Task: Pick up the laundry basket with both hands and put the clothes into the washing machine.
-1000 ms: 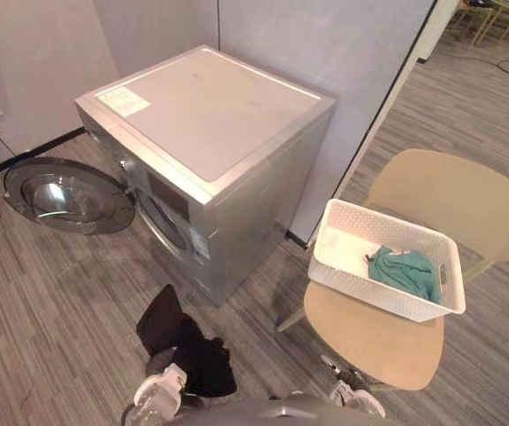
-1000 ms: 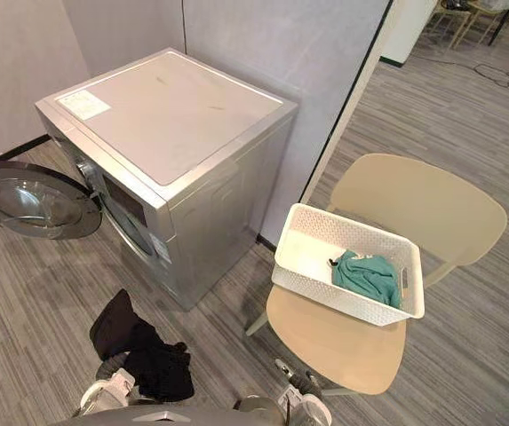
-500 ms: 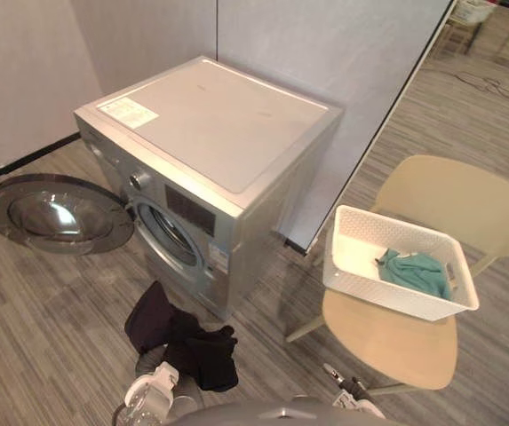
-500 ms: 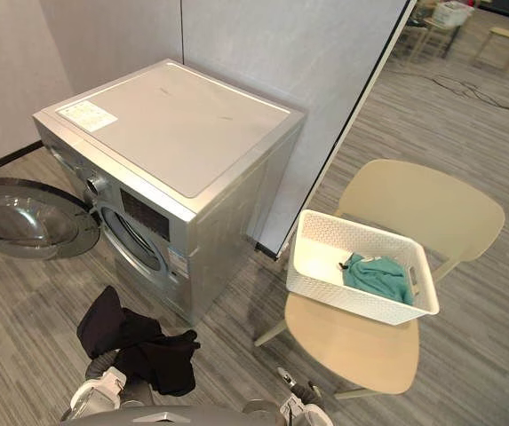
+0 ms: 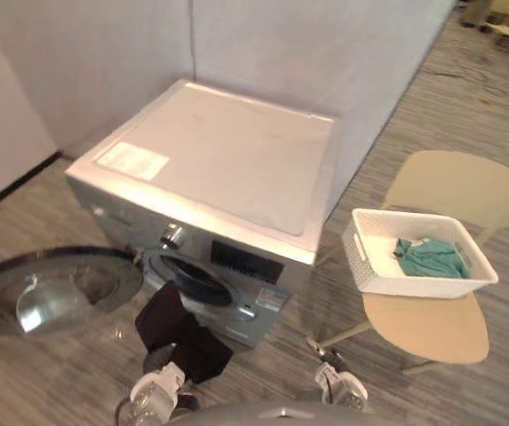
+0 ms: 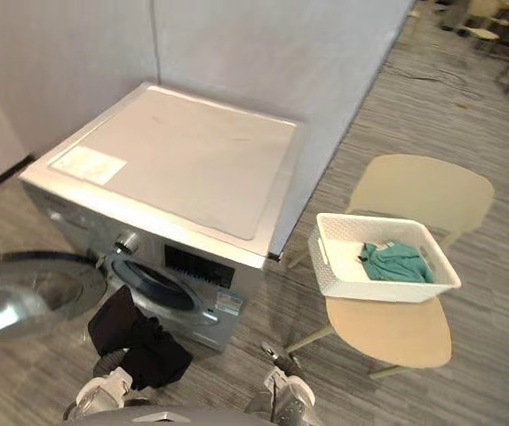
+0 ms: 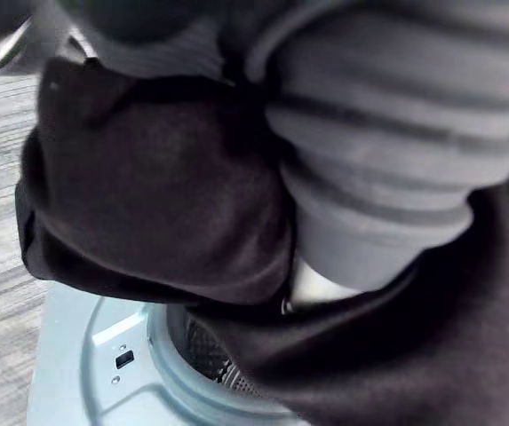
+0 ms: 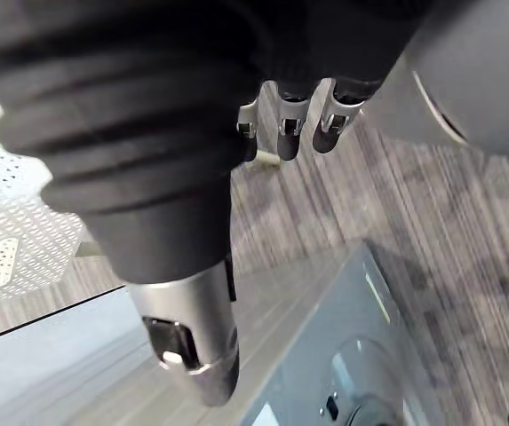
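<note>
Left eye view, lower centre of frame: black garment (image 5: 176, 337) bunched over left hand (image 5: 158, 388), just in front of washing machine (image 5: 227, 160) drum opening (image 5: 192, 282) — fingers buried in cloth, cannot tell grip. Right hand (image 8: 282, 124) loose, empty. Right of frame: white laundry basket (image 5: 414, 286) on beige chair (image 5: 432, 324) — teal garment (image 5: 432, 257) inside.

— What covers the right hand (image 8: 139, 151)?
— A black ribbed cover, upper left of its wrist view. Silver fingers (image 8: 282, 124) with small pins and dark ends sit in a row at top centre. The thumb (image 8: 194, 351), lower down, is a rounded silver barrel with a dark inset.
— And the left hand (image 7: 387, 151)?
— A grey ribbed cover, upper right, with a sliver of bright metal beneath.
</note>
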Controlling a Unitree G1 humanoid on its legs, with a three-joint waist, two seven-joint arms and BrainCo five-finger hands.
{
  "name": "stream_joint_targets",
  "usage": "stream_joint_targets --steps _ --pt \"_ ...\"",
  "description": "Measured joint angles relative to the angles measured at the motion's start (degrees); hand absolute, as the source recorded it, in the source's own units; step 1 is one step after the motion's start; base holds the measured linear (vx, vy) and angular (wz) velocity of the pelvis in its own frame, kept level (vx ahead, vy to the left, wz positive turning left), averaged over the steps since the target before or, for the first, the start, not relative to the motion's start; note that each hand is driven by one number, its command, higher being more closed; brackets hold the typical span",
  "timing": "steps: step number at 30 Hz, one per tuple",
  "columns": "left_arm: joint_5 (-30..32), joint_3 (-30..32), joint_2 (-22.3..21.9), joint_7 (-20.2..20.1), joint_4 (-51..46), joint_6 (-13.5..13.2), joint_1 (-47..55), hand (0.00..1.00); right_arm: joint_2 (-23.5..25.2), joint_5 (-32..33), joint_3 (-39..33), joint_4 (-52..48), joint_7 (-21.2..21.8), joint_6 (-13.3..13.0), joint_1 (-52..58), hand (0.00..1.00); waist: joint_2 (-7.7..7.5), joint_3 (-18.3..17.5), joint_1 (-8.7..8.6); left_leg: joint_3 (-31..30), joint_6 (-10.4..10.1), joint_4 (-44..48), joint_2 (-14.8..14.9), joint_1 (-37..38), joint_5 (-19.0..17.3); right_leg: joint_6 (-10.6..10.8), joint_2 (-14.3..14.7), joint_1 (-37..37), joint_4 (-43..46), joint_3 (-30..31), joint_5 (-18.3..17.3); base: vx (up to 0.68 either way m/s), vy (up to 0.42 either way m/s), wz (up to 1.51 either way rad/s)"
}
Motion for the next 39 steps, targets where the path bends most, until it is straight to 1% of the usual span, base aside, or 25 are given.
stream_joint_targets --steps 1,2,3,4,5,6,8,10,11,12,14,15,17,19,20,21,22,23,24,26,28,31,34,36,39 --pt "0.50 0.05 -0.21 -0.16 0.08 0.13 -0.79 1.00 0.17 0.00 -0.07 -1.18 0.58 -0.07 0.60 0.00 -0.07 0.11 -0.27 1.32 0.00 -0.05 -0.06 0.04 -0.12 0.73 4.18 -0.67 -3.50 -0.62 -2.44 0.06 -0.064 -0.57" --pt "0.71 0.06 -0.42 -0.31 0.14 0.24 -1.06 1.00 0.24 0.00 -0.16 -1.74 0.97 -0.19 0.72 0.00 -0.15 0.33 -0.35 1.71 -0.23 0.15 -0.14 -0.06 -0.35 0.78 5.81 -0.35 -7.13 -0.64 -3.10 0.08 -0.104 -0.43" --pt "0.98 0.38 -1.04 -0.90 1.76 0.44 -2.36 1.00 0.19 -0.01 -0.46 -2.46 1.12 -0.47 1.41 0.00 -0.71 0.65 -0.75 1.94 -1.04 -0.33 -0.86 0.39 -0.11 -2.00 7.15 2.92 -14.24 -0.35 -4.60 0.06 -0.101 -0.30" --pt "0.98 0.46 -2.70 -1.04 3.15 0.88 -3.38 1.00 -0.19 -0.03 -1.62 -3.38 1.02 -0.68 1.85 0.00 1.20 1.76 -1.30 1.70 -1.48 -3.28 -0.32 1.27 1.38 -2.65 9.00 3.83 -16.61 -0.06 -2.20 0.05 -0.083 -0.26" --pt "1.05 0.14 -3.30 -1.11 3.19 0.88 -3.42 1.00 -0.24 -0.03 -1.64 -3.90 1.05 -1.00 2.23 0.00 1.04 1.89 -1.57 1.91 -1.60 -4.86 -0.49 1.62 2.11 -2.87 9.51 3.90 -17.71 0.31 -2.06 0.06 -0.068 -0.31" --pt "1.25 -0.50 -3.36 -1.39 3.31 1.06 -3.96 1.00 -0.18 -0.04 -1.53 -4.26 1.04 -1.22 2.33 0.00 1.43 2.22 -1.44 3.06 -1.68 -7.55 -0.66 3.48 3.69 -3.25 9.91 4.24 -18.15 0.72 -1.75 0.05 -0.057 -0.23" --pt "1.62 -0.47 -3.51 -1.40 3.27 1.10 -4.11 1.00 -0.01 -0.18 -1.18 -4.48 1.04 -1.21 2.61 0.00 1.04 2.45 -1.28 3.21 -2.00 -8.04 -0.36 4.63 3.99 -3.27 10.32 4.99 -17.88 0.72 -1.76 0.03 -0.065 -0.09" --pt "1.64 -0.35 -3.58 -1.43 2.16 1.10 -3.81 1.00 0.06 -0.94 0.84 -6.44 1.11 -1.27 4.39 0.00 0.31 2.52 -0.35 3.14 -1.91 -3.30 0.47 3.27 3.03 -3.51 10.42 5.37 -18.36 1.00 -2.49 -0.01 -0.052 0.05" --pt "1.64 -0.04 -3.59 -1.52 1.11 1.07 -3.59 1.00 -0.01 -1.15 2.11 -7.58 1.12 -1.23 4.49 0.00 0.28 3.28 -0.21 2.54 -1.91 4.17 1.65 0.01 1.43 -3.73 10.47 5.70 -18.39 0.95 -3.39 -0.05 -0.036 0.17" --pt "1.65 0.64 -3.61 -1.56 0.38 1.07 -3.34 1.00 -0.05 -1.14 2.65 -7.93 1.16 -1.24 4.47 0.00 0.37 4.47 0.02 0.73 -1.91 14.31 3.35 -4.43 1.13 -3.68 10.63 6.65 -18.33 0.79 -3.55 -0.07 -0.027 0.14" --pt "2.08 1.19 -3.58 -1.63 -1.03 1.07 -1.93 1.00 -0.34 -1.20 2.81 -8.54 1.18 -1.03 4.71 0.00 0.79 5.22 1.19 -2.00 -1.88 26.83 6.17 -10.18 1.30 -4.06 10.82 7.23 -17.34 0.72 -4.15 -0.04 0.082 -0.12" --pt "2.12 1.78 -3.59 -1.51 -1.03 1.10 -0.71 1.00 -0.68 -1.20 2.82 -9.22 1.05 -1.00 4.75 0.00 1.23 5.16 1.35 -1.72 -0.23 30.53 7.77 -11.49 0.80 -3.87 10.66 7.62 -16.62 0.75 -4.72 0.00 0.135 -0.14" --pt "2.12 2.43 -3.64 -1.35 -1.09 1.16 0.22 1.00 -1.03 -1.19 2.89 -9.92 0.94 -1.03 5.37 0.00 0.90 5.36 1.47 -1.36 2.60 29.44 9.06 -11.68 -0.95 -3.77 9.28 7.87 -14.97 1.01 -6.07 0.05 0.179 0.04" --pt "2.12 2.21 -3.63 -1.07 -1.88 1.20 0.52 1.00 -1.05 -1.18 3.01 -10.06 0.91 -1.03 5.91 0.00 0.46 5.31 1.51 -0.95 3.09 22.10 9.45 -10.43 -0.44 -1.91 7.10 6.55 -11.84 1.15 -7.18 0.07 0.232 0.12" --pt "2.12 1.59 -3.60 -1.03 -3.11 1.21 0.76 1.00 -1.07 -1.18 3.03 -10.40 0.97 -1.04 6.14 0.00 0.96 5.25 1.51 -0.78 1.08 18.62 9.48 -10.00 0.67 -0.37 6.10 4.95 -8.93 1.28 -8.25 0.08 0.296 0.23" --pt "2.12 1.64 -3.64 -0.96 -4.12 1.20 0.63 1.00 -0.90 -1.18 2.88 -10.43 0.99 -0.98 6.08 0.00 0.38 5.58 1.32 0.01 -2.33 17.11 7.77 -9.82 -2.27 0.81 3.87 2.72 -5.20 1.84 -9.79 0.07 0.342 0.42" --pt "2.12 1.83 -3.12 -0.81 -5.10 1.16 -0.71 1.00 -0.56 -1.19 3.87 -10.44 1.02 -0.75 5.49 0.00 -1.63 6.99 1.15 -0.06 -2.20 17.79 5.48 -11.33 -2.79 1.48 1.20 0.62 -2.36 2.19 -10.43 0.03 0.275 0.43" --pt "2.12 1.74 -3.00 -0.81 -5.45 1.15 -1.25 1.00 -0.51 -1.19 4.19 -10.74 1.11 -0.55 5.34 0.00 -2.06 7.74 1.38 -0.24 -1.52 18.71 4.89 -12.23 -3.19 1.66 0.30 -0.08 -1.35 2.18 -10.57 -0.03 0.253 0.50" --pt "2.12 1.51 -2.87 -0.76 -5.75 1.15 -2.21 1.00 -0.34 -1.15 3.92 -12.33 0.93 -0.52 5.13 0.00 -1.91 9.95 1.73 -1.18 -0.40 22.42 4.23 -14.46 -4.44 2.44 -1.12 -0.77 0.86 1.91 -11.07 -0.05 0.192 0.42" --pt "2.12 1.53 -2.57 -0.58 -7.01 1.15 -2.50 1.00 -0.48 -1.09 3.60 -13.76 0.88 -1.35 4.61 0.00 -1.53 12.29 1.45 -2.64 0.26 26.39 3.59 -16.73 -6.55 3.26 -2.46 -1.70 4.06 1.47 -12.61 -0.07 0.143 0.42" --pt "2.08 1.89 -2.14 0.13 -9.19 0.63 -3.13 1.00 -0.51 -0.67 3.41 -16.10 0.87 -2.49 3.98 0.00 -1.48 14.80 2.13 -3.55 0.82 32.72 3.09 -22.14 -9.70 3.92 -4.32 -6.66 10.67 2.56 -15.56 -0.12 0.104 0.29" --pt "1.73 2.21 -1.90 0.54 -9.79 -0.13 -4.41 1.00 -1.06 -0.53 2.65 -17.66 0.59 -3.06 2.68 0.00 -1.24 17.29 2.46 -5.01 1.46 38.45 3.27 -27.73 -11.73 3.66 -5.34 -11.23 16.39 2.90 -17.51 -0.13 0.053 0.18" --pt "0.81 2.88 -1.90 1.93 -9.97 -0.57 -7.31 1.00 -1.09 -0.34 2.30 -18.67 -0.30 -3.29 0.90 0.00 -1.24 18.78 2.86 -5.46 1.21 41.83 4.47 -32.24 -12.59 3.07 -5.13 -15.88 19.72 3.60 -18.18 -0.08 -0.010 -0.09" --pt "0.54 3.83 -1.67 3.26 -9.29 -0.91 -11.29 1.00 -1.10 0.01 1.98 -19.32 -0.97 -4.23 -0.40 0.00 -1.44 20.25 2.77 -5.96 1.15 44.46 6.11 -36.00 -12.88 2.57 -4.08 -19.73 21.95 4.04 -18.43 -0.06 -0.029 -0.20" --pt "-1.45 5.53 -1.45 5.63 -8.92 -1.30 -17.67 1.00 -1.11 0.15 -0.05 -19.08 -2.12 -4.07 -1.11 0.00 -2.10 21.85 2.60 -6.12 0.91 46.99 7.69 -40.65 -12.74 2.20 -2.98 -24.62 24.22 4.67 -18.51 -0.04 -0.034 -0.20"
